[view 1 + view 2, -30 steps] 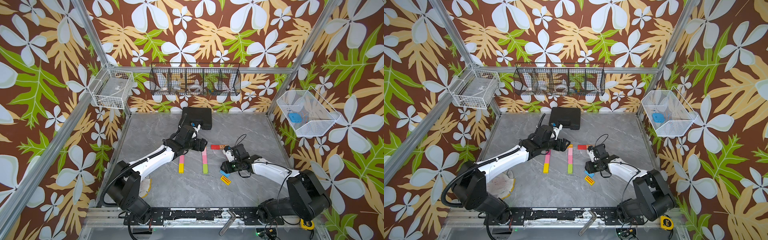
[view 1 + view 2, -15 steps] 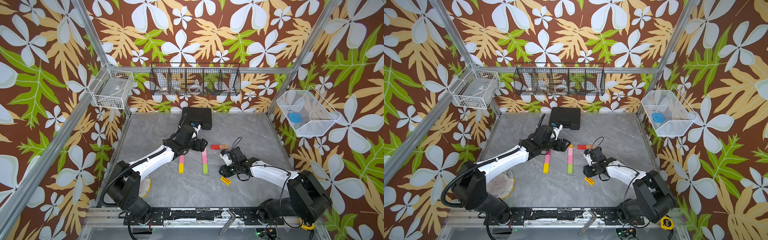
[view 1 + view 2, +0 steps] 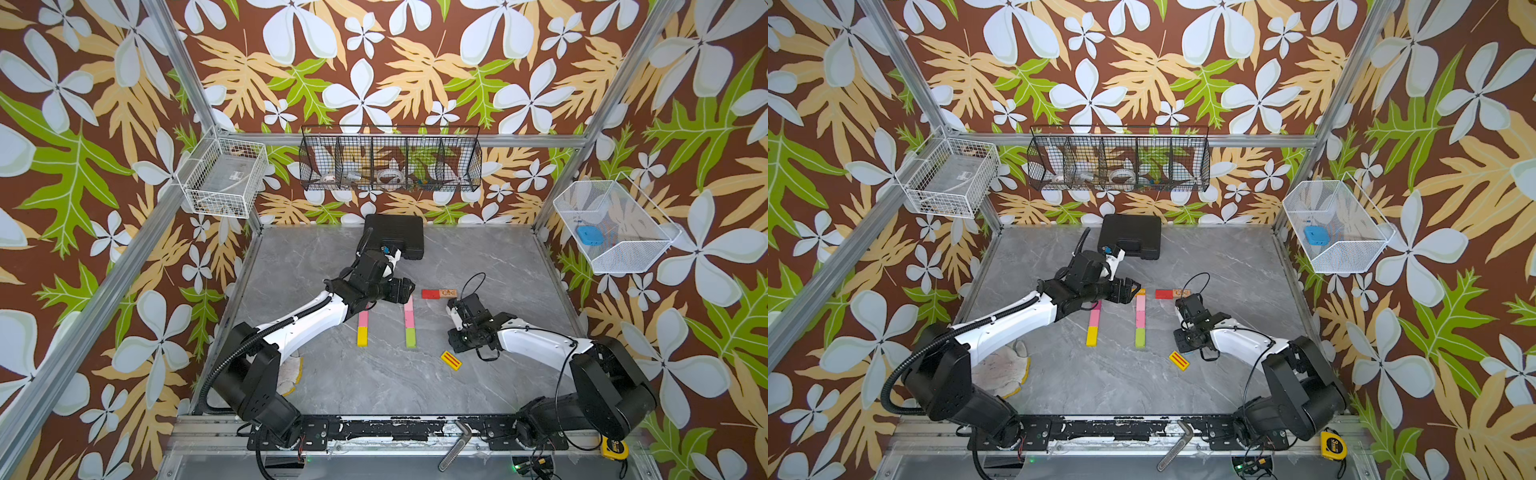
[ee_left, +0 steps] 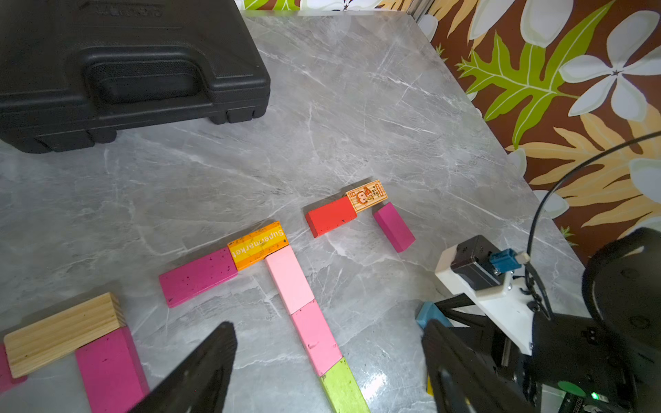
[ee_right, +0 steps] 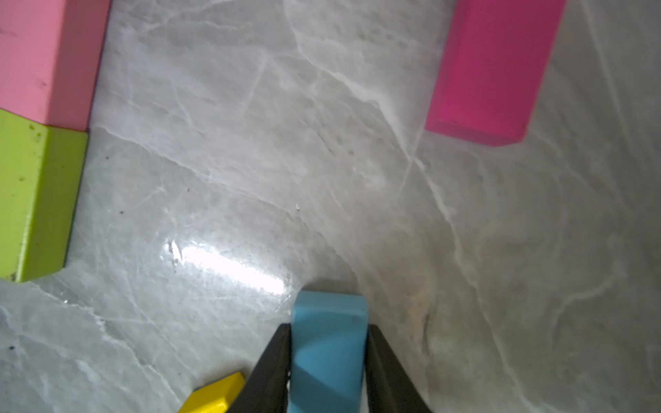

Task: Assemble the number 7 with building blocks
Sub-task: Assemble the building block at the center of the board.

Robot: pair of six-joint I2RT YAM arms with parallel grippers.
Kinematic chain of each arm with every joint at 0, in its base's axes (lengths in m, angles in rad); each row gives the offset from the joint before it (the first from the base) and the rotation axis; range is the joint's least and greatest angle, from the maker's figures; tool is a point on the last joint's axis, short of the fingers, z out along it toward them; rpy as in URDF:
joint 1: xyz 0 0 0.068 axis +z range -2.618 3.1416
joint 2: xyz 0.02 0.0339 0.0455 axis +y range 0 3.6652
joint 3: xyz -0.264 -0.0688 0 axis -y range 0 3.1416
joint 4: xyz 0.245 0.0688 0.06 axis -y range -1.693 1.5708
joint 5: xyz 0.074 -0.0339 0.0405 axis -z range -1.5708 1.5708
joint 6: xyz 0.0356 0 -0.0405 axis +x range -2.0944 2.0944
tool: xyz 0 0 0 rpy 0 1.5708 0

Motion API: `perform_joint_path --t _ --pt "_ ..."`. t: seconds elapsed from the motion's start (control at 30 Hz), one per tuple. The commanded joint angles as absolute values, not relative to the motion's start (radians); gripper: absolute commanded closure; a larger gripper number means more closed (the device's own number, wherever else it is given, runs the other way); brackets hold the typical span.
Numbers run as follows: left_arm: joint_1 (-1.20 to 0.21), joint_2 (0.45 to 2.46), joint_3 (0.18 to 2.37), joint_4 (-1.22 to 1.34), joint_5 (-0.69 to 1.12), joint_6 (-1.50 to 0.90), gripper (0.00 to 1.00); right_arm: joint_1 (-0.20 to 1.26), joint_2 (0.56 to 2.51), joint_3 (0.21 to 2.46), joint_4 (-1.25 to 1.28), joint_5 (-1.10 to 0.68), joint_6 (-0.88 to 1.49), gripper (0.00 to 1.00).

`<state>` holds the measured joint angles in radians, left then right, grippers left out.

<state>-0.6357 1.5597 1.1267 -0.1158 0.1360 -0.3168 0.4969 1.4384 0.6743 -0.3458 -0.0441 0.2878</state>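
Blue block point(image 5: 329, 357), near end cut off, pinched by right gripper point(image 5: 328, 327) beside yellow block point(image 5: 218, 393); whether it touches the table point(image 5: 250, 161) is unclear. Left gripper point(image 4: 327, 324) spread over pink blocks point(image 4: 304, 304).

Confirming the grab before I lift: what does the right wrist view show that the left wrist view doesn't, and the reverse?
Only the right wrist view: the right pincer closed against both sides of the blue block.
Only the left wrist view: the black case, orange block, red block, plain wood block, and the left pincer open, holding nothing.
Both: the pink block, the green block touching its end, the loose magenta block. The left wrist view catches just a corner of the blue block.
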Motion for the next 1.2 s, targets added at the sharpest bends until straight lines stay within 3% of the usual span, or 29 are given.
perform_joint_path --t 0.0,0.13,0.33,0.53,0.83,1.17 --pt "-0.635 1.547 1.128 -0.088 0.141 -0.316 0.16 0.495 1.428 0.662 -0.366 -0.034 0.346 0.57" --pt "-0.634 1.542 1.128 -0.088 0.141 -0.315 0.16 0.494 1.388 0.627 -0.368 -0.025 0.419 0.54" --pt "-0.63 1.534 1.121 -0.078 0.144 -0.316 0.16 0.496 1.337 0.595 -0.375 -0.015 0.46 0.66" --pt "-0.626 1.518 1.115 -0.074 0.15 -0.315 0.16 0.461 1.382 0.647 -0.393 -0.012 0.393 0.71" --pt "-0.623 1.508 1.117 -0.077 0.149 -0.313 0.16 0.37 1.479 0.717 -0.389 -0.059 0.267 0.72" --pt "-0.618 1.51 1.124 -0.083 0.153 -0.313 0.16 0.344 1.543 0.738 -0.35 -0.08 0.278 0.72"
